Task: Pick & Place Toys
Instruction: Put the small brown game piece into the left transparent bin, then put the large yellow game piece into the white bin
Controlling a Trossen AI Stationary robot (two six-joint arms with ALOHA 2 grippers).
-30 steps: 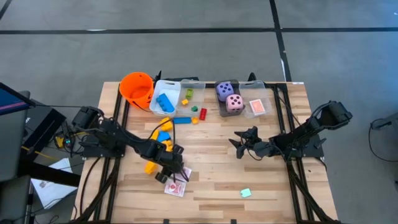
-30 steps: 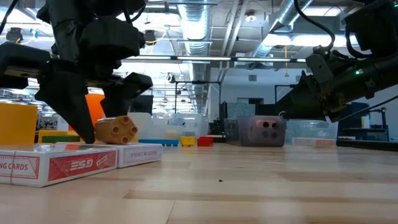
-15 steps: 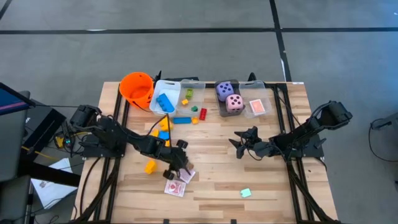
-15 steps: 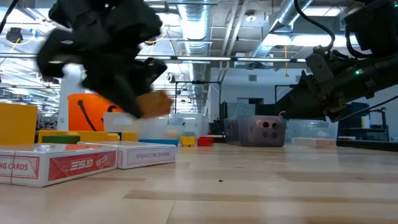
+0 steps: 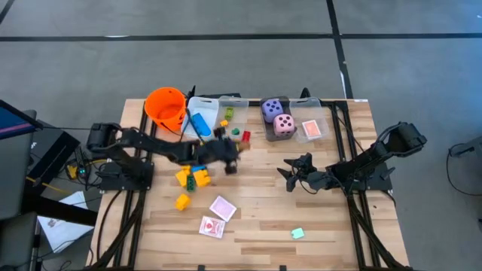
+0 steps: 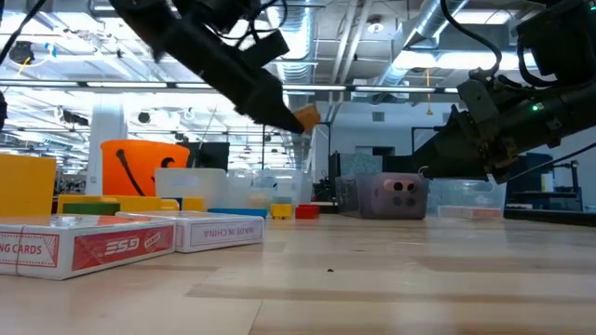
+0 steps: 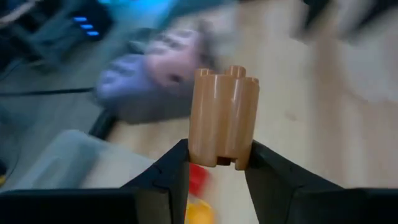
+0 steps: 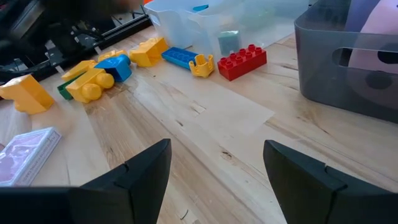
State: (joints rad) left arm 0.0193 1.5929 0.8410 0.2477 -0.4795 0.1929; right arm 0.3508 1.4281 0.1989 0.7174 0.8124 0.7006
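Currently gripping: left gripper [image 7: 214,171] clamped on a tan block [image 7: 224,118], one finger [image 7: 166,177] on each curved side, studs pointing away from the wrist. Raised off the table [image 5: 256,188] in the low view, block [image 6: 307,118] at the fingertips, well above the card boxes [image 6: 88,244]. From above, positioned near the clear bin [image 5: 207,117] with the blue block inside, just beside the red block [image 5: 245,136] and green block [image 5: 235,132]. Loose yellow and blue blocks [image 5: 193,175] behind the fingers on the arm side; playing cards [image 5: 217,217] well apart.

Right gripper [image 5: 290,175] hanging over bare wood, fingers [image 8: 134,171] spread, nothing between them. Ahead of its fingertips: red block [image 8: 242,61], yellow piece [image 8: 201,64], blue plate [image 8: 180,57]. Grey bin [image 8: 345,62] with the pink die [image 5: 283,124] and purple die [image 5: 272,110] off to one side.
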